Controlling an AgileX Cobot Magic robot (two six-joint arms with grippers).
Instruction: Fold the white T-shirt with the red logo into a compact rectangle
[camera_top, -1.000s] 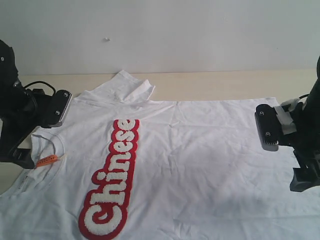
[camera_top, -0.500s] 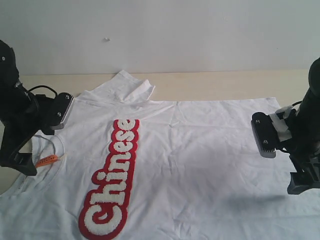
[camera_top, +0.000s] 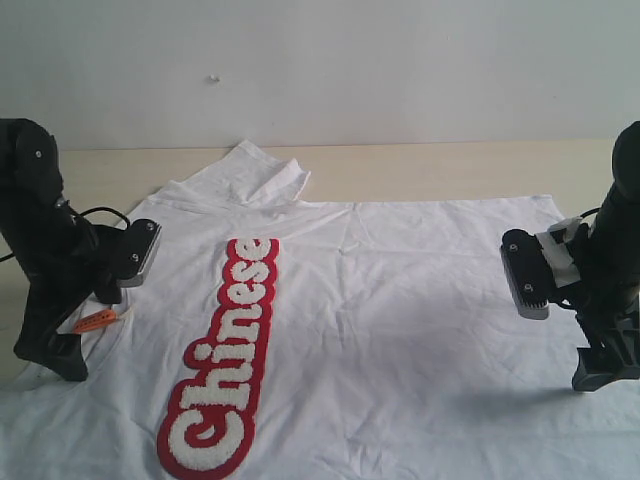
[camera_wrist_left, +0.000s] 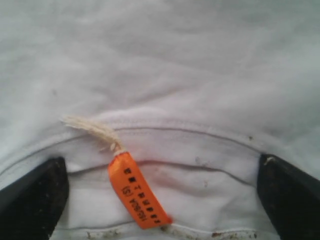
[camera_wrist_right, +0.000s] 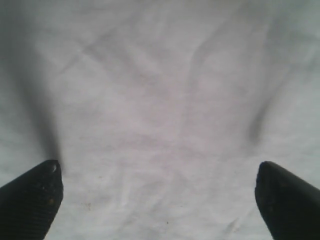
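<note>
Two sets of fingers stand wide open, and neither holds anything. The left fingers (camera_wrist_left: 31, 200) hang just over the ribbed collar (camera_wrist_left: 210, 137), one on each side of the orange neck tag (camera_wrist_left: 134, 196). The tag lies inside the neckline with a frayed cream string (camera_wrist_left: 92, 129) at its upper end. The right fingers (camera_wrist_right: 30, 197) are spread over plain, lightly creased white cloth; whether their tips touch it cannot be told.

Further out, the left arm (camera_top: 40, 200) leans over the collar end of the white T-shirt with the red logo (camera_top: 420, 300), and the right arm (camera_top: 615, 250) stands over the opposite end. The shirt lies flat, front side up, across the pale desk (camera_top: 450, 165), with its neck on the left of the exterior view. The red logo (camera_top: 225, 360) runs across the chest in fuzzy white letters reading "Chinese". One sleeve (camera_top: 255, 175) is rumpled at the far edge, toward the white wall (camera_top: 350, 60).
</note>
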